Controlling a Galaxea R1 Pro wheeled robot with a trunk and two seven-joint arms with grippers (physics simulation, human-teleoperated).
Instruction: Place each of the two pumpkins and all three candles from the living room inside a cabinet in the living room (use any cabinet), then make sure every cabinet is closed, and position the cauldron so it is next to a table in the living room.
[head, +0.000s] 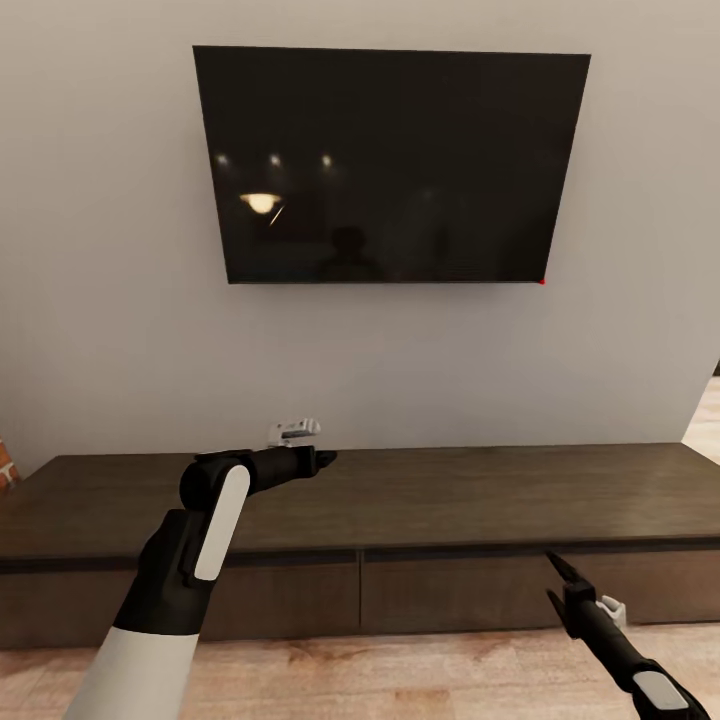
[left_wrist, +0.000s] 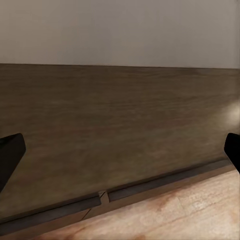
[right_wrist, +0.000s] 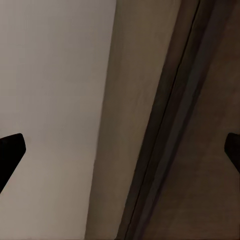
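Left pincer (head: 322, 461): over the cabinet (head: 400, 500) top, jaws wide apart, holding nothing. The cabinet spans the wall below the television (head: 390, 165), both fronts shut. Right pincer (head: 560, 580): at 5 o'clock before the right front, parted, holding nothing.

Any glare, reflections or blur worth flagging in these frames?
Head view: the TV screen mirrors ceiling spots and a lamp; otherwise sharp. Left wrist view: soft, with a pale glare patch at the cabinet top's edge. Right wrist view: dim and blurry along the cabinet's front edge.
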